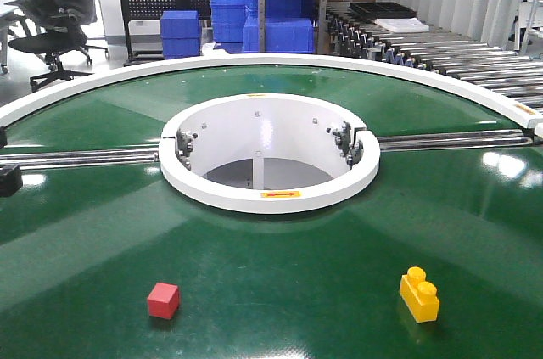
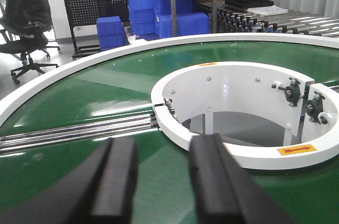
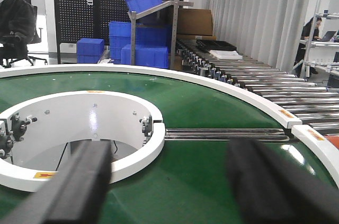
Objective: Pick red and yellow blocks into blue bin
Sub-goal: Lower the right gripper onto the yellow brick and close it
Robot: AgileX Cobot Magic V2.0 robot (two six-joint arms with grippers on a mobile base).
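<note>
Fingers (image 2: 121, 181) of left gripper (image 2: 163, 181) spread, empty; right gripper (image 3: 172, 192) same, wider. Red cube (image 1: 163, 300) robot-side left of white ring (image 1: 221, 193), yellow brick (image 1: 419, 294) robot-side right, on green surface (image 1: 280, 291). Blue bin unseen. Risk: clipped block skids on glossy surface, or drop misses unsighted bin.

The cube (image 1: 163, 300), at seven o'clock from the white ring (image 1: 268, 193), is coloured a plain matte red. The brick (image 1: 420, 294), at five o'clock, is coloured bright yellow. The belt (image 1: 280, 291) is finished in glossy dark green. A yellow label (image 1: 281, 194) printed with a red arrow is seen on the ring. Blue crates (image 1: 254, 19) are seen at twelve o'clock. The left gripper (image 2: 164, 181) and right gripper (image 3: 177, 181) are finished in black.
</note>
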